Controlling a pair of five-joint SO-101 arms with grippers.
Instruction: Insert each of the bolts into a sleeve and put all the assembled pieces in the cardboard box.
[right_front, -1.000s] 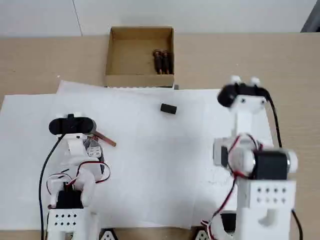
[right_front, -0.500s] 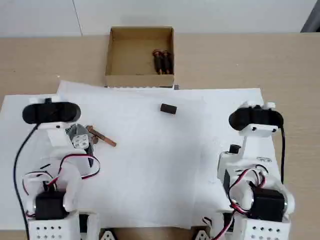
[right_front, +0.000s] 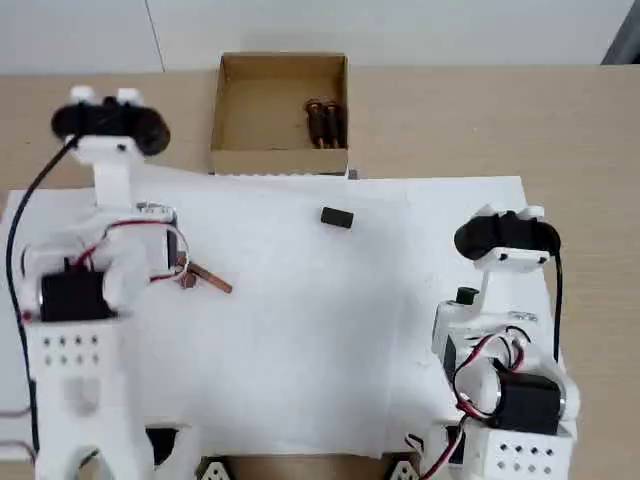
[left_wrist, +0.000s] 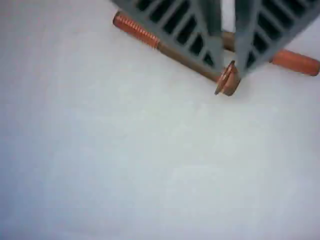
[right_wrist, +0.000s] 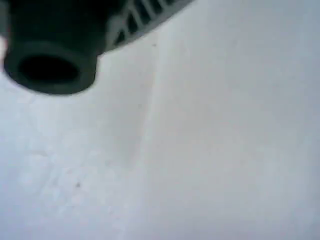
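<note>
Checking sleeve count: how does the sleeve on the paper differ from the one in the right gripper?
The loose sleeve lies on its side on the paper, near the cardboard box. The held sleeve sits in the right gripper, its empty bore facing the wrist camera. Both are short black tubes.

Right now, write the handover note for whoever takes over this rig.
Left gripper: down at two bolts lying together on the white paper; grasp unclear.
Right gripper: fingers shut on a black sleeve, held above the paper.
Spare sleeve: loose on the paper, near the cardboard box.
Done: two assembled pieces lie in the box.
Left: fit both bolts into sleeves and box them.
</note>
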